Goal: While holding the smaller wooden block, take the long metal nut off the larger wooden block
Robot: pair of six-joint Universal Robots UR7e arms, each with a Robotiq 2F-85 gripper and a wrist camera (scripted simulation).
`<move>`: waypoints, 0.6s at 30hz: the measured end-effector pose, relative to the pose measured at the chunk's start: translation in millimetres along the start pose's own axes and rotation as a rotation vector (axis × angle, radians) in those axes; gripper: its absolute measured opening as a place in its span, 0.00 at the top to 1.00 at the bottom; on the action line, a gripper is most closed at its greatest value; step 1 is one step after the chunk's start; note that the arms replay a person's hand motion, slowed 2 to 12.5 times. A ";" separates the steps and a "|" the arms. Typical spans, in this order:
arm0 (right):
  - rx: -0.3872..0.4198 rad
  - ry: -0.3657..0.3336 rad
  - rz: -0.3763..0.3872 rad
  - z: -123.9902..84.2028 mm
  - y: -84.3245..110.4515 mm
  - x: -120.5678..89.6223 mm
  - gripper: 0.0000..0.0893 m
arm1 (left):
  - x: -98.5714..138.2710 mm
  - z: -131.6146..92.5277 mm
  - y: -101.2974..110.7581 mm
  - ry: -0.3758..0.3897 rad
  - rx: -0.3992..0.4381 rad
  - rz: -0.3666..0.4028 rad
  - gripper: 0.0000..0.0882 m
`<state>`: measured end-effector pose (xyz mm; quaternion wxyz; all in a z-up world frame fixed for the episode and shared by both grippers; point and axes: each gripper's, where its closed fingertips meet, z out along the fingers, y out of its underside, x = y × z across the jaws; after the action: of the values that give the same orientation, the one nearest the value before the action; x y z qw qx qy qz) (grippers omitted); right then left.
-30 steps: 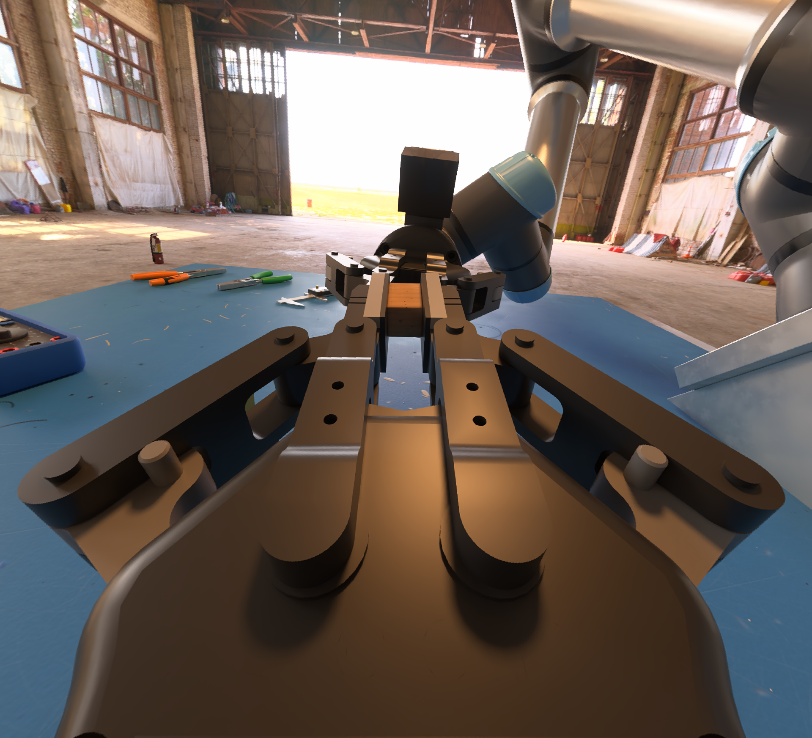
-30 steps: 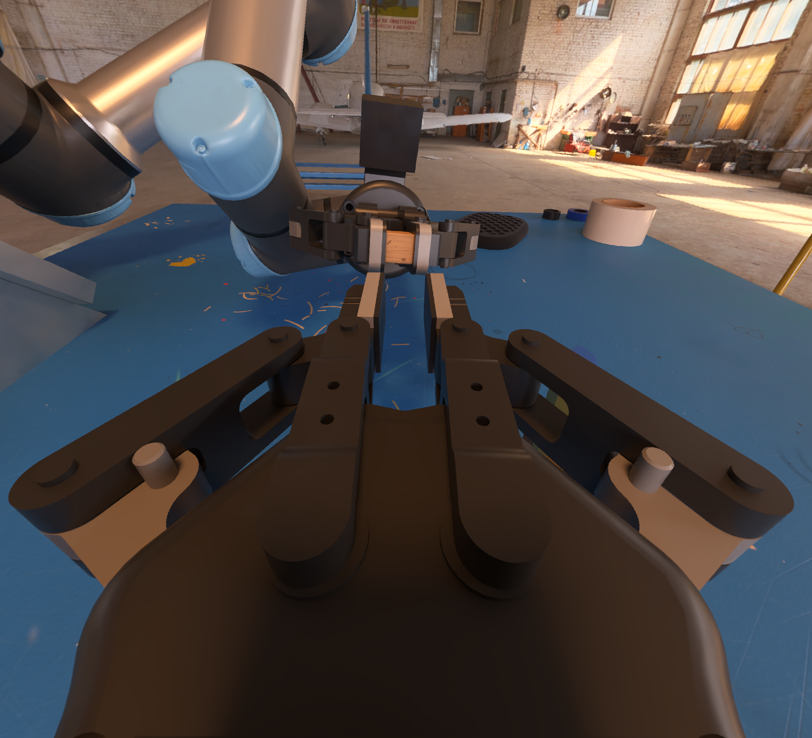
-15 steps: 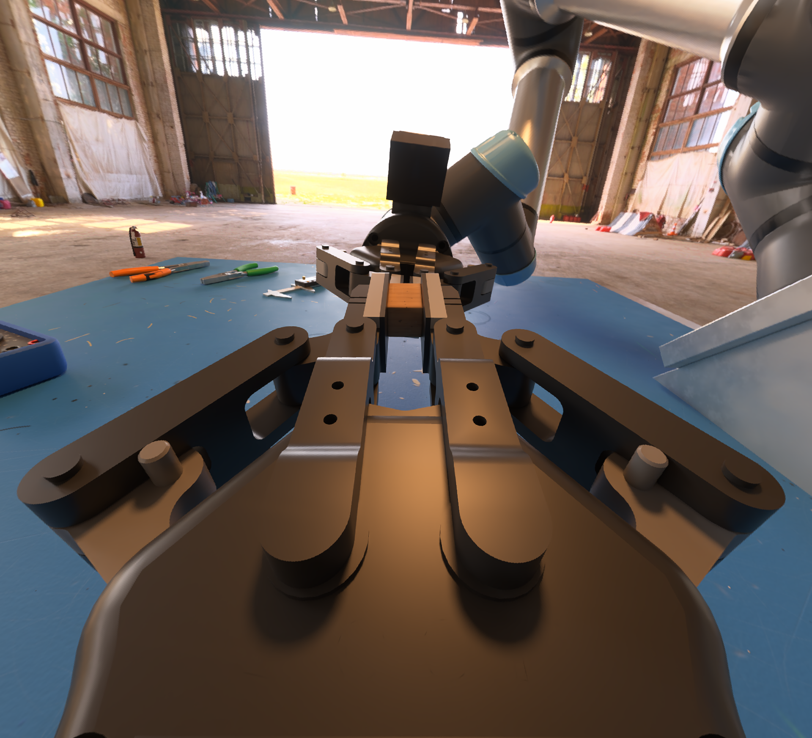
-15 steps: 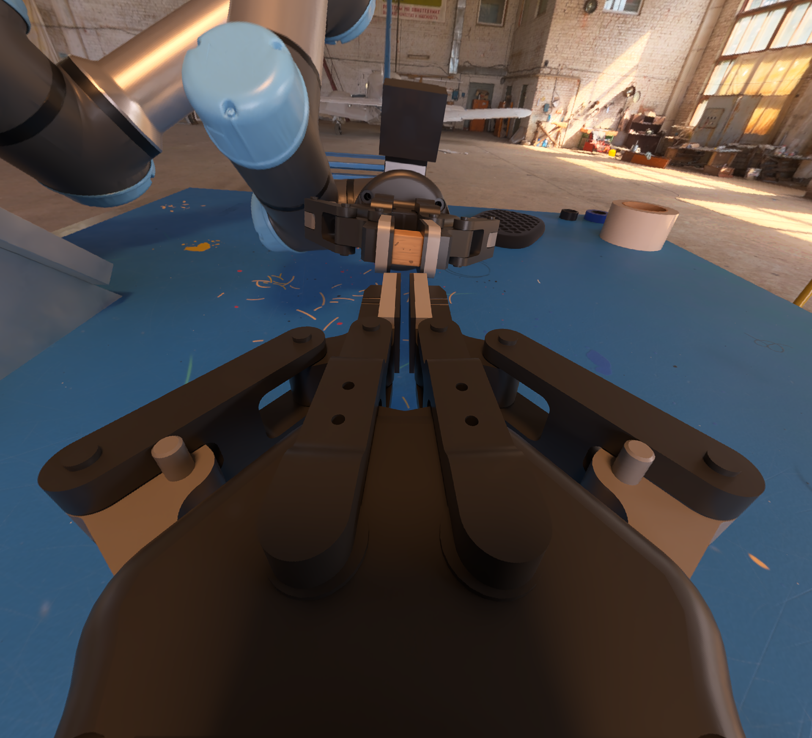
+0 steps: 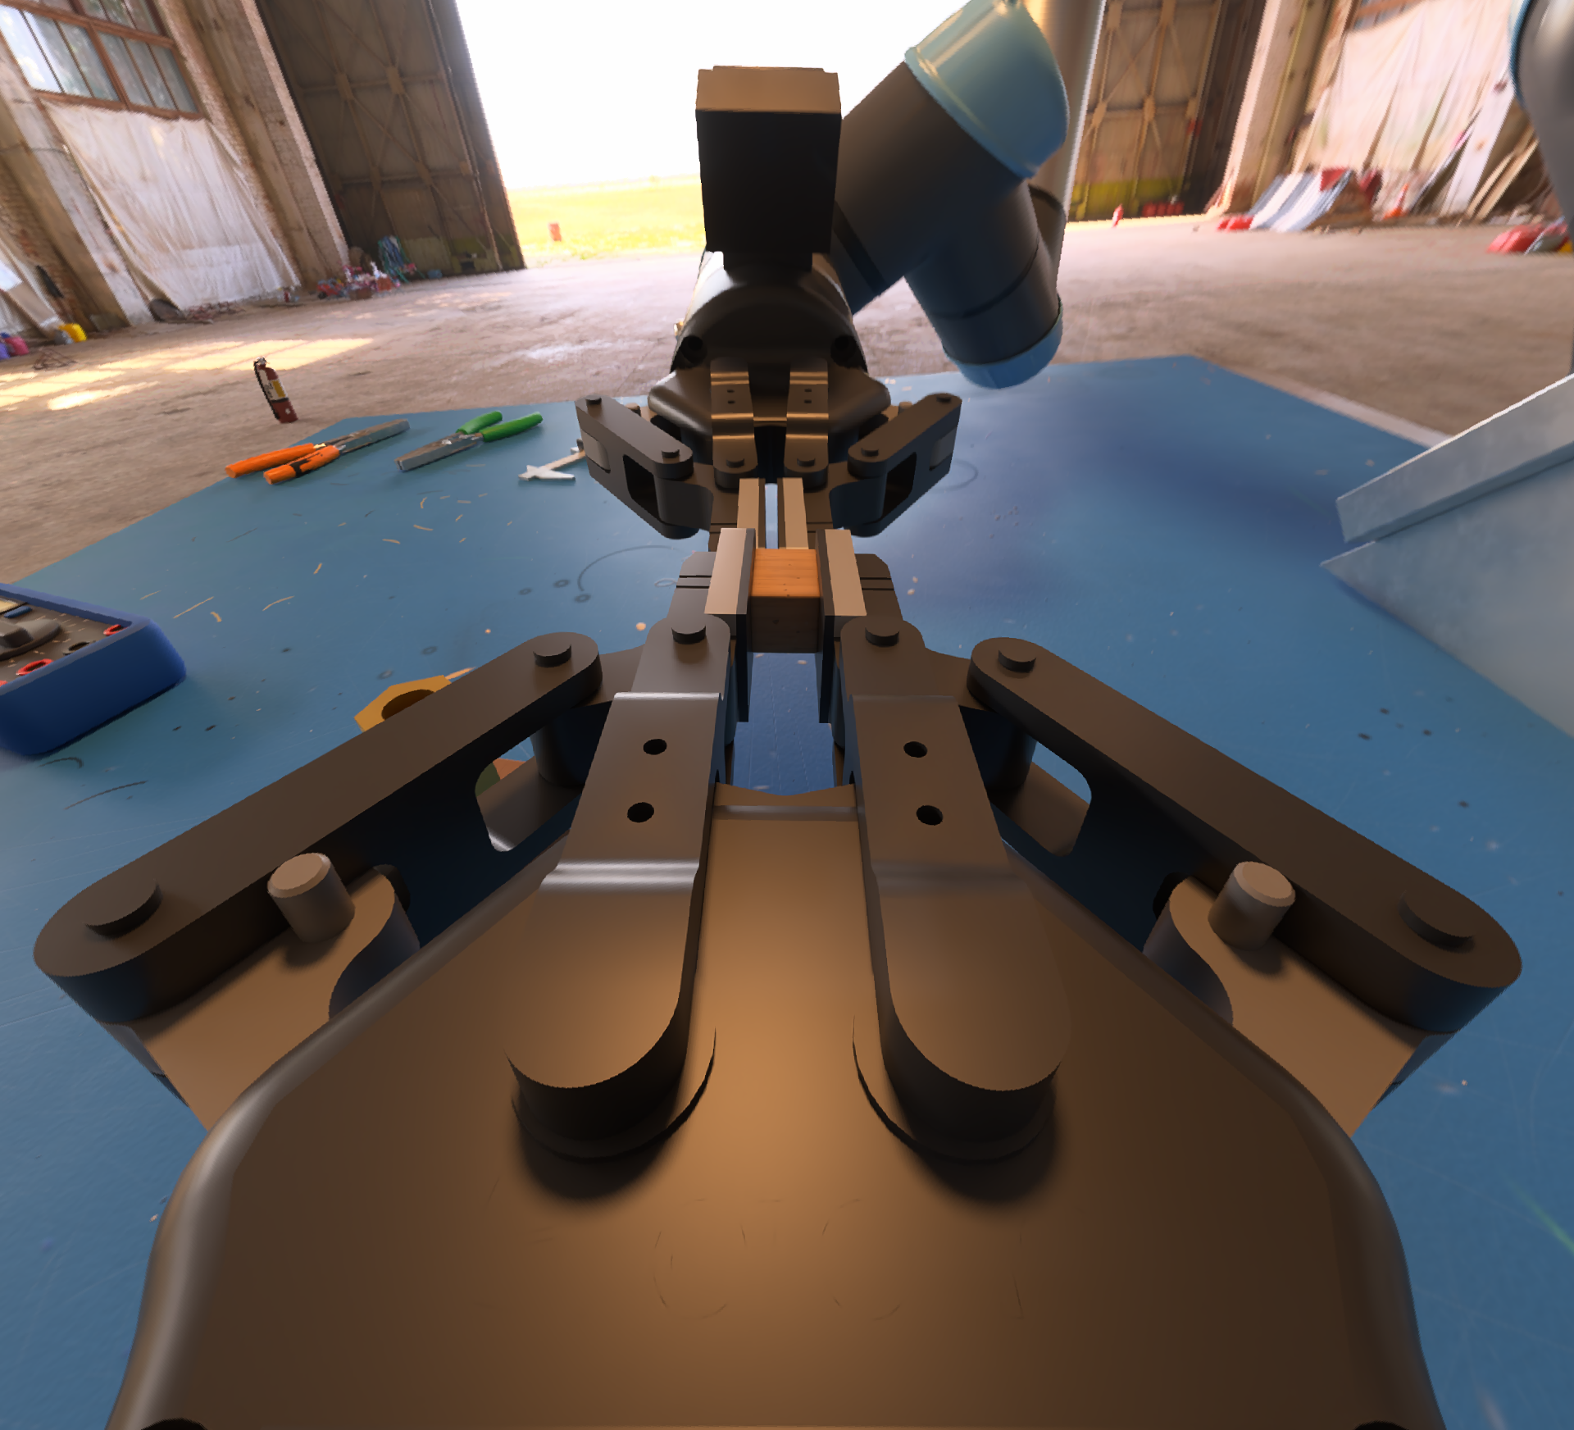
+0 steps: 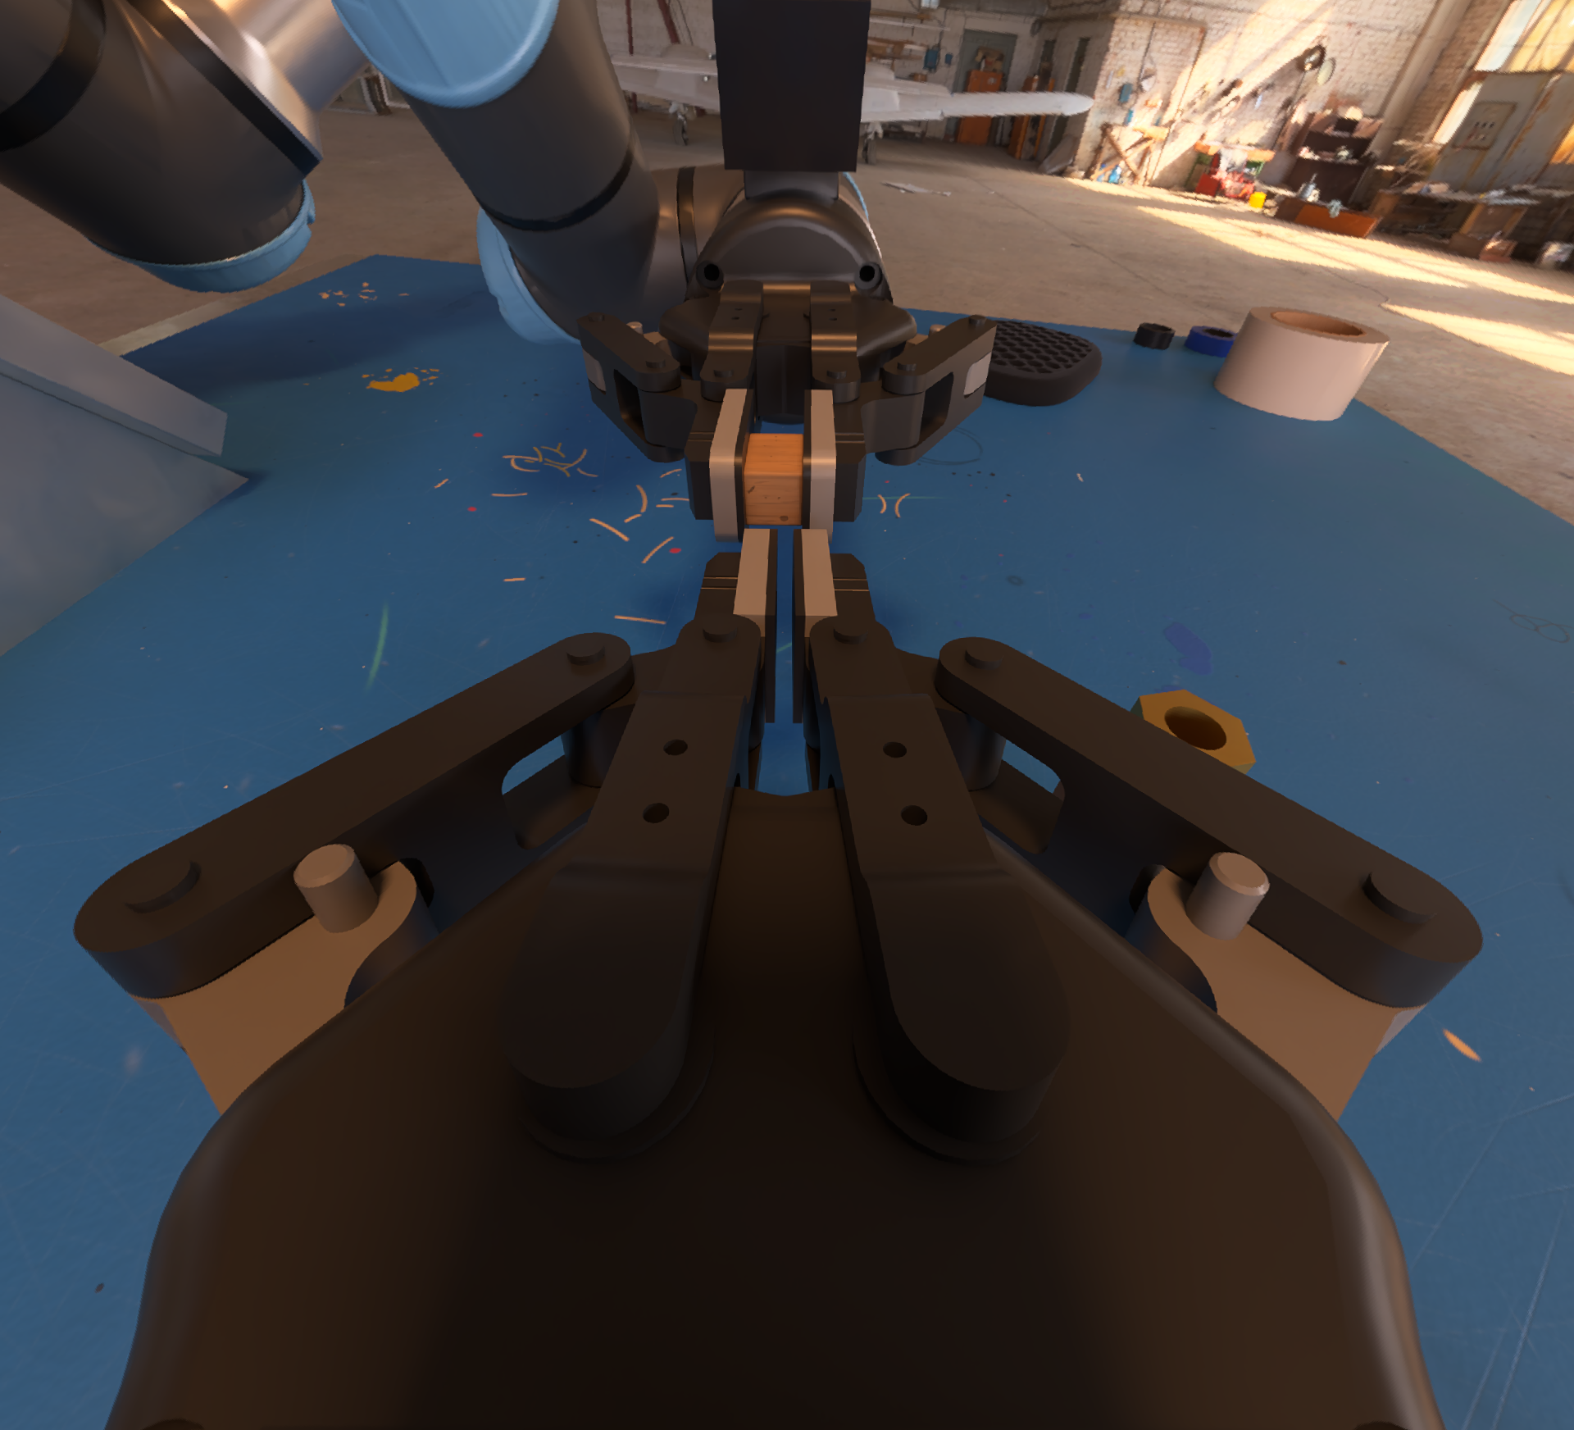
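Note:
My left gripper is shut on the smaller wooden block, held above the blue table; in the right wrist view the block sits between its pads. My right gripper faces it tip to tip, just short of the block, its fingers closed to a thin gap with nothing between them. It also shows in the left wrist view. The brass-coloured hex nut stands hole-up to the right of my right gripper, apart from both grippers; in the left wrist view it peeks out at the left. The larger block is mostly hidden behind the linkage.
A blue meter, orange-handled pliers and green-handled pliers lie at the left. A slanted metal sheet stands at the right. A tape roll and a black perforated pad lie at the far side.
My right gripper's fingers have closed from a wide gap to a thin one. The two grippers have come closer together, and the nut has come into view.

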<state>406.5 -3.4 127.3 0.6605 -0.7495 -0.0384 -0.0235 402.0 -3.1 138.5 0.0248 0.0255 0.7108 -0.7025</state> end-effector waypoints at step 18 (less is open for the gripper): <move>-0.062 -0.055 0.017 1.8 9.7 -7.3 0.96 | 5.1 -0.2 14.0 -0.011 -0.140 0.147 0.86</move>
<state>400.0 -3.0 116.9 0.6357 -0.7704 -0.0493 0.0016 397.9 -2.8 124.2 0.0818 0.0718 0.7543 -0.6475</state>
